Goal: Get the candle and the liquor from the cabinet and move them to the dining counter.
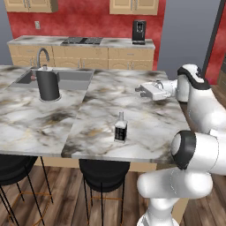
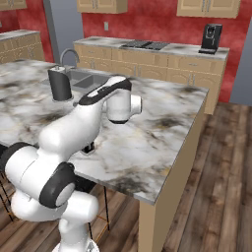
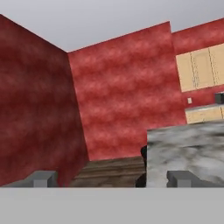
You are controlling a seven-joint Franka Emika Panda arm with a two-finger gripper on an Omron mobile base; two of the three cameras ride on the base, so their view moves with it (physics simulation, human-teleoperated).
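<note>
The liquor (image 1: 120,128), a squat black bottle with a pale neck, stands upright on the marble dining counter (image 1: 132,110) near its front edge. In the right base view only the bottle's dark base (image 2: 88,148) peeks out from behind my arm. My gripper (image 1: 140,91) hovers above the counter, behind and to the right of the bottle and clear of it. It is open and empty, with its fingers pointing left. In the hand view its fingertips (image 3: 42,178) stand wide apart before a red wall. Tan wall cabinets (image 1: 133,6) hang at the back. The candle is out of view.
A tall dark cylinder (image 1: 48,84) stands beside the inset sink (image 1: 70,78) and its faucet (image 1: 42,55). Black stools (image 1: 103,174) sit under the counter's front edge. On the back counter are a cooktop (image 1: 82,40) and a black coffee machine (image 1: 139,32).
</note>
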